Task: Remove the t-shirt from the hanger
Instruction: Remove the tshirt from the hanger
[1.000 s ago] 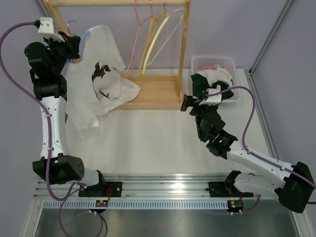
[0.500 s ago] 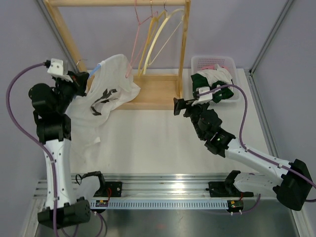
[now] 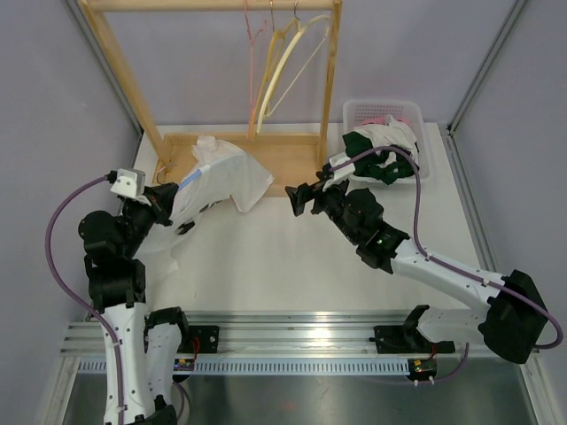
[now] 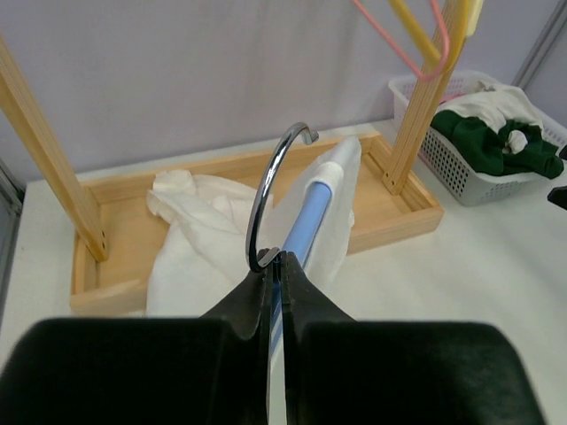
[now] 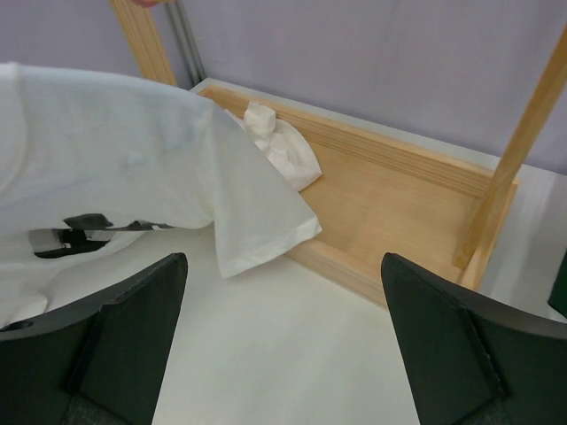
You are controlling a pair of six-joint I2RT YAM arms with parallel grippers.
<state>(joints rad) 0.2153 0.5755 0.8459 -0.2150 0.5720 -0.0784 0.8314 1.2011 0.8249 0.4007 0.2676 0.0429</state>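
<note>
Here the white, black-printed t-shirt [image 3: 226, 173] droops, seemingly over the hanger [image 4: 304, 228].

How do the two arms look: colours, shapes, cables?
The left arm and the right arm each have white tubular links and bulky black joints. A purple cable loops along each to a small white camera box at the wrist. The jaws are black.

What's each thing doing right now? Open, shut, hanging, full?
Left end effector: shut on blue hanger with metal hook.
White t-shirt with black print: on that hanger, partly lying in wooden rack base.
Right end effector: open, empty.
Pink hanger and yellow hangers: hanging, bare.
White plastic basket: holding green and white clothes.
</note>
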